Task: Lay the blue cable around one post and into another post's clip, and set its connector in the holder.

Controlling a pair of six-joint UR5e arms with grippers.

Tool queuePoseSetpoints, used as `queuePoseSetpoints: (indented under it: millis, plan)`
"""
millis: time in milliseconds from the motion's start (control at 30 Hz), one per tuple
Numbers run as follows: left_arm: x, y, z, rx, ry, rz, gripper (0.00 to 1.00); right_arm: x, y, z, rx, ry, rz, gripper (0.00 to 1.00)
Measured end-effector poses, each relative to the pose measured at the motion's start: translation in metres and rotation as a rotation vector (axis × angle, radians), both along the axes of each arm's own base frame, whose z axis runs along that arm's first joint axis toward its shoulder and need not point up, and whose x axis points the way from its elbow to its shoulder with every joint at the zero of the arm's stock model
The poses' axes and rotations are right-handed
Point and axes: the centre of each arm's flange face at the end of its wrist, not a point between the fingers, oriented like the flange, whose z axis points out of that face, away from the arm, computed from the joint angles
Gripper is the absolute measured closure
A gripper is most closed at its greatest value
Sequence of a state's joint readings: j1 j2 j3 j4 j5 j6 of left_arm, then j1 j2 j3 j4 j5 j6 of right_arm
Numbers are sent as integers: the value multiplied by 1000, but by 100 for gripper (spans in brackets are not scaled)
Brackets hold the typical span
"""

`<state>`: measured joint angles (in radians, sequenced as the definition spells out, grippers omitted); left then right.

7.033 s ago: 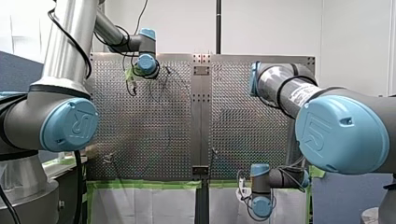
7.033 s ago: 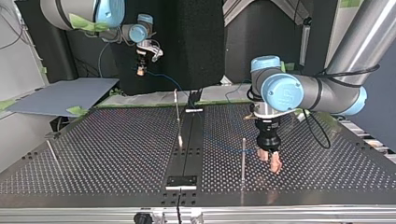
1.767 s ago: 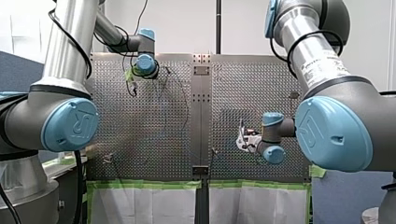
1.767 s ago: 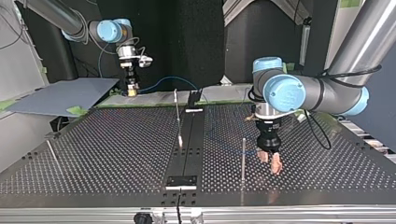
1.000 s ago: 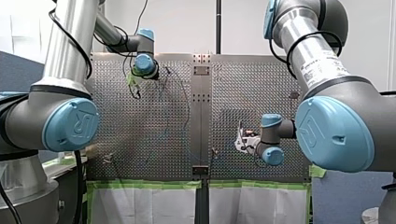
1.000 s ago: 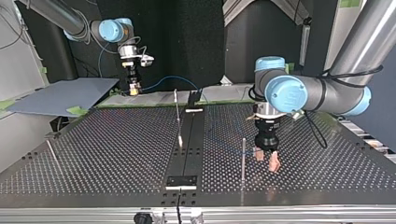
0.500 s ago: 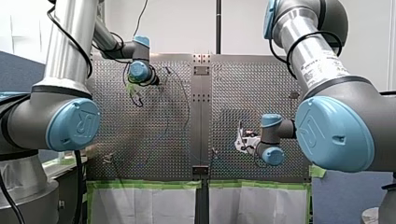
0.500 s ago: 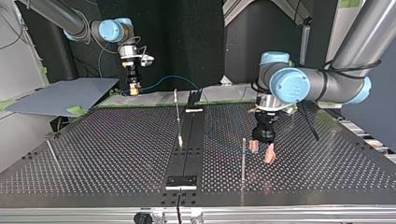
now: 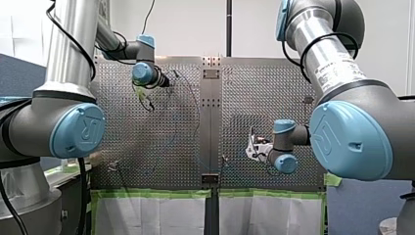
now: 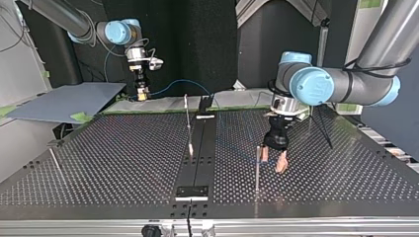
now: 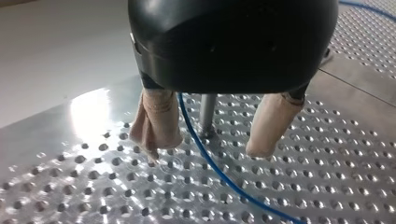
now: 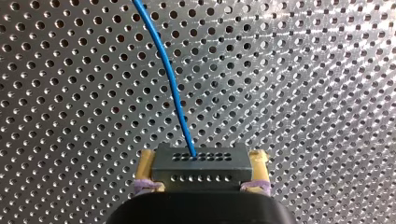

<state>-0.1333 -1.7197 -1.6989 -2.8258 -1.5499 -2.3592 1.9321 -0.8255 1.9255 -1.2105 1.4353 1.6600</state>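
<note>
Routing step, cable not yet round a post: my left hand spread wide astride the blue cable on the counter, post just beyond its fingers; my right hand clamping the connector; next, I judge, pinch cable and wrap post.

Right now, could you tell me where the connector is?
The connector is clamped in my right gripper, above the table near its far edge at the top view's left, the blue cable running from it.
</note>
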Motion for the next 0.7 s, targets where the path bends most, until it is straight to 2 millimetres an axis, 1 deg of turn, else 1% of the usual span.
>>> queuePoseSetpoints:
  millis: [233,400,533,700]
  plan:
    - [-17,11,3,-57,9,45,0,0,0,0,1,0,-1,100]
    - [-26,11,-3,-93,38,40,0,0,0,0,3,1,-1,100]
    - [-35,16,-4,-122,69,53,0,0,0,-1,3,1,-1,100]
    - [-50,24,2,-130,86,94,0,0,0,0,3,-2,0,100]
